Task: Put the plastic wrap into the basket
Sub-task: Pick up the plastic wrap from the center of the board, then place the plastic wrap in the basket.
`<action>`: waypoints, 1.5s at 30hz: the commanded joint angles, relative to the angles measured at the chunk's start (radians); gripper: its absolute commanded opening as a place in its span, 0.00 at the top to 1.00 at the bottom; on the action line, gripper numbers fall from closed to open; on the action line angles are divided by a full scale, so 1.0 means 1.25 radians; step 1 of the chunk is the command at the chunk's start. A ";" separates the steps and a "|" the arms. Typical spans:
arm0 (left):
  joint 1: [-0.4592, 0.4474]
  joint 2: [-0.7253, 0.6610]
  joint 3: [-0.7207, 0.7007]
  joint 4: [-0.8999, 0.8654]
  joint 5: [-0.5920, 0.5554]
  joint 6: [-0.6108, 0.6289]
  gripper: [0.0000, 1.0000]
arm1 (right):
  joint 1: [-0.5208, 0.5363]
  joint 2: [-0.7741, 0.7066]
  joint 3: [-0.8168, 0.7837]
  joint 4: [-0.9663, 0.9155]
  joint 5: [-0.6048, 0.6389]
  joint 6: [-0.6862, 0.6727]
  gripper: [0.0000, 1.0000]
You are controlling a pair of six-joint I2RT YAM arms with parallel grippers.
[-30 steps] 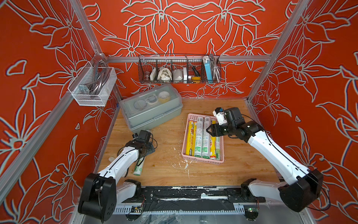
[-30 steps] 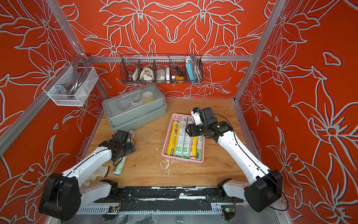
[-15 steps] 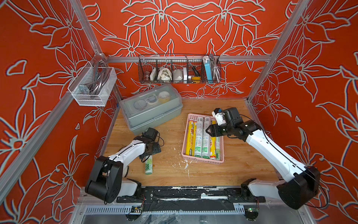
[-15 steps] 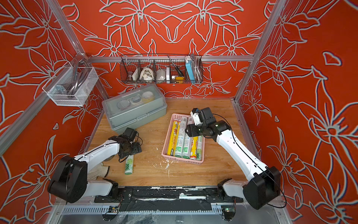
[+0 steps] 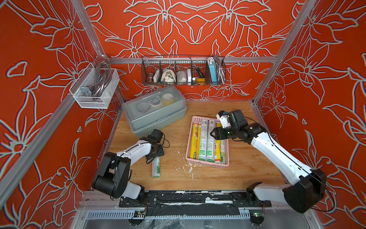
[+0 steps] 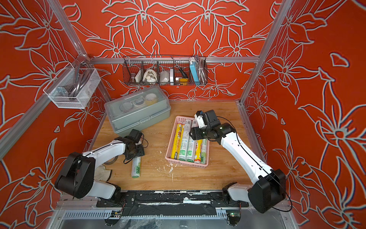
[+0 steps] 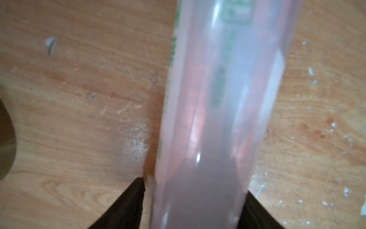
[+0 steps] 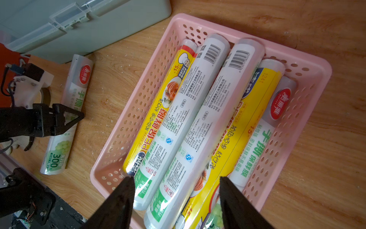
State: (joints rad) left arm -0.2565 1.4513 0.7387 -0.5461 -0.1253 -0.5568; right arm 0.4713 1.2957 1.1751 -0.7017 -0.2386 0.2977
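Nearest to me on the wooden desk (image 5: 247, 158) lies one roll of plastic wrap (image 5: 155, 168), white with green print. It lies flat, pointing from near to far, outside the basket and well to its left. The left pincer (image 5: 156, 156) is down over the far part of this roll. In the left wrist view the roll (image 7: 217, 99) runs between the two black fingers (image 7: 136, 198). One finger seems to touch the wrapper and the other stands just beside it, so I cannot tell if the pincer already grips it. Small white crumbs are scattered on the desk between this roll and the basket.

A little farther, toward the right, stands the pink basket (image 5: 208, 165). Six rolls (image 5: 204, 142) lie inside it side by side along its length: two yellow, two white, yellow, and one white with green print. In the right wrist view they almost fill the floor inside the perforated walls (image 8: 138, 99). The right pincer (image 5: 213, 135) hovers above the right side of the basket. Its fingers (image 8: 122, 198) are apart and hold nothing.

Behind the left pincer, a grey box with a clear lid (image 5: 154, 113) sits on the desk, near the far left corner. Farthest away, a black wire rack (image 5: 183, 73) with small items hangs on the back wall, and a white mesh bin (image 5: 95, 89) hangs on the left wall.
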 commanded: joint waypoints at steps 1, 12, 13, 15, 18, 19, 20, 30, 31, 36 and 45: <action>-0.005 0.014 0.012 0.004 0.037 0.015 0.38 | -0.004 0.012 -0.009 -0.005 -0.014 -0.013 0.32; -0.034 -0.013 0.011 -0.005 0.037 0.017 0.60 | -0.010 -0.005 -0.013 -0.019 0.010 -0.019 0.32; -0.043 -0.020 0.017 -0.014 0.036 0.017 0.61 | -0.010 -0.009 -0.014 -0.020 0.014 -0.018 0.32; -0.061 -0.033 0.033 -0.035 0.035 0.015 0.64 | -0.013 -0.016 -0.016 -0.019 0.019 -0.019 0.32; -0.097 -0.052 0.074 -0.073 0.034 0.007 0.65 | -0.017 -0.027 -0.023 -0.016 0.026 -0.023 0.32; -0.113 -0.056 0.089 -0.083 0.033 0.002 0.65 | -0.019 -0.031 -0.025 -0.016 0.029 -0.024 0.32; -0.130 -0.061 0.107 -0.093 0.029 -0.005 0.65 | -0.022 -0.035 -0.028 -0.017 0.032 -0.027 0.32; -0.258 0.007 0.377 -0.253 0.009 -0.012 0.66 | -0.113 -0.073 -0.090 -0.005 0.041 -0.060 0.32; -0.268 0.016 0.409 -0.264 0.003 -0.012 0.66 | -0.129 -0.075 -0.097 -0.001 0.032 -0.059 0.32; -0.298 0.088 0.564 -0.286 -0.006 -0.014 0.67 | -0.179 -0.092 -0.132 0.023 0.012 -0.050 0.32; -0.342 0.280 0.810 -0.332 -0.012 0.012 0.68 | -0.211 -0.107 -0.155 0.039 0.008 -0.041 0.31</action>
State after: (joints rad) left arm -0.6712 1.7664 1.6775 -0.9249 -0.1188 -0.5610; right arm 0.2180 1.1854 0.9962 -0.6693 -0.2195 0.2443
